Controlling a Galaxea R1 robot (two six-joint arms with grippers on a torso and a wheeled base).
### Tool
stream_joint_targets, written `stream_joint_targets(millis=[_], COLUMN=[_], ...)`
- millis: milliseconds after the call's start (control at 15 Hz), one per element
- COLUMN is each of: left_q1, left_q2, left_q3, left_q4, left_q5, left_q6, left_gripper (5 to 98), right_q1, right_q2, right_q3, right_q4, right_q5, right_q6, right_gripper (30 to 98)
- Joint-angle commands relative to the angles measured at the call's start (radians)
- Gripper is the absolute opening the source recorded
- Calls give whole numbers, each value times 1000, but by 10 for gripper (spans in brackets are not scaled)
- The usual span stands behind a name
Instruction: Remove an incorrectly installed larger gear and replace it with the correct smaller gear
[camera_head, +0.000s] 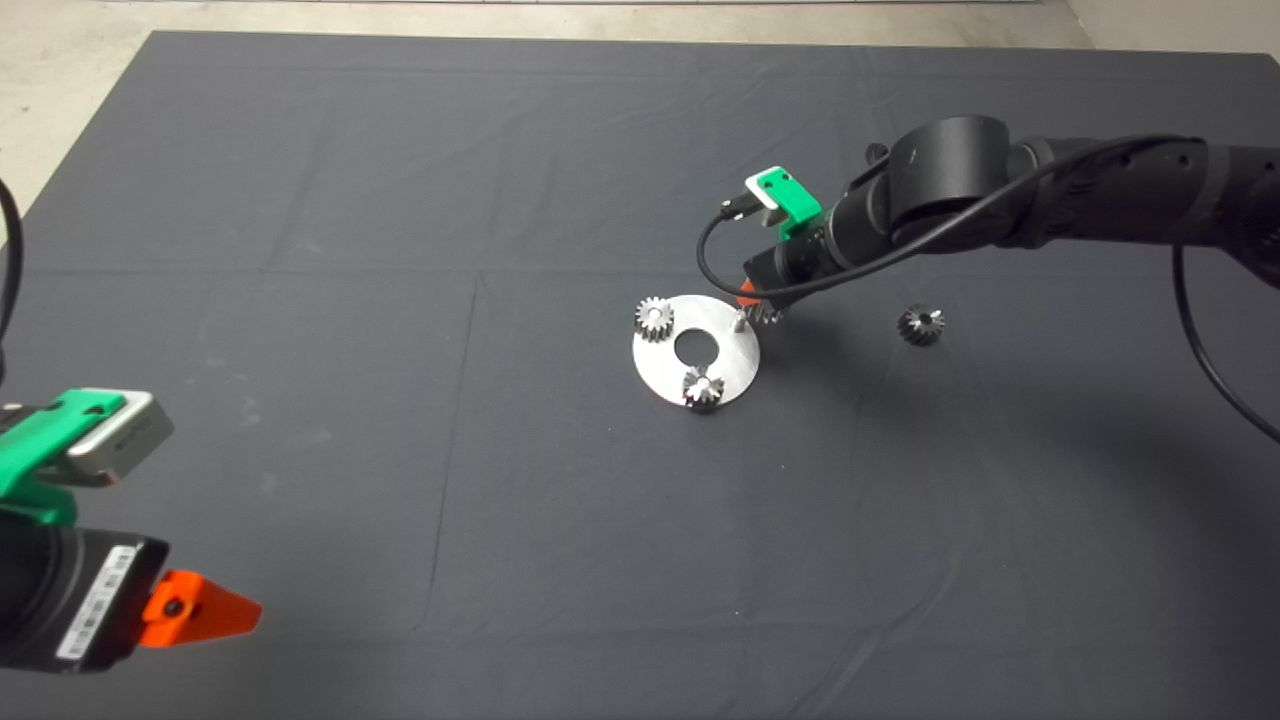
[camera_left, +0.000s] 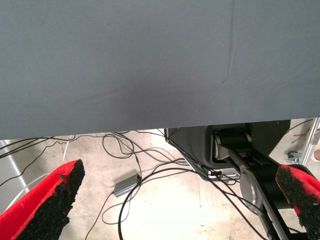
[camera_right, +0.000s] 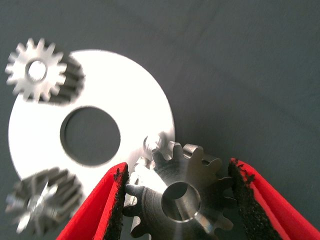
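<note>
Right end effector (camera_right: 175, 200) is seen at the far right edge of the round steel plate (camera_head: 725, 355), fingers (camera_right: 107, 205) pinching the larger gear (camera_right: 177, 192) from two sides. The gear is held tilted, just beside the bare pin (camera_right: 151, 142) on the plate; it appears lifted off that pin, though whether it rests on the plate edge cannot be told. The two-sided grip on the tooth tips is judged to be for carrying the gear clear of the plate.

The smaller gear (camera_head: 921, 324) lies on the dark mat surface (camera_head: 400, 250), well apart to the right of the plate, within reach of the same arm for the swap.

Two other gears are seated on the plate: a pale flat-toothed gear (camera_head: 654, 318) at the far left edge and a shiny bevel gear (camera_head: 703, 388) at the near edge.

Left end effector (camera_left: 185, 205) is parked at the lower left of the surface, fingers spread, holding nothing.
</note>
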Motion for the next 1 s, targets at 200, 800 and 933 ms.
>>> stream_joint_targets(millis=[200,800,933], left_q1=[-14,-14,-14], left_q2=[2,-1,-1], left_q3=[4,-2,-3], left_q4=[-15,-15,-15], left_q5=[74,74,74], left_q6=[0,12,14], left_gripper=[982,982,982], right_q1=[35,-48,-64], right_q2=[-138,-168,-171], right_q3=[107,200,200], right_q4=[16,-97,-115], right_q5=[-17,-104,-106], right_q6=[0,44,44], right_gripper=[511,511,511])
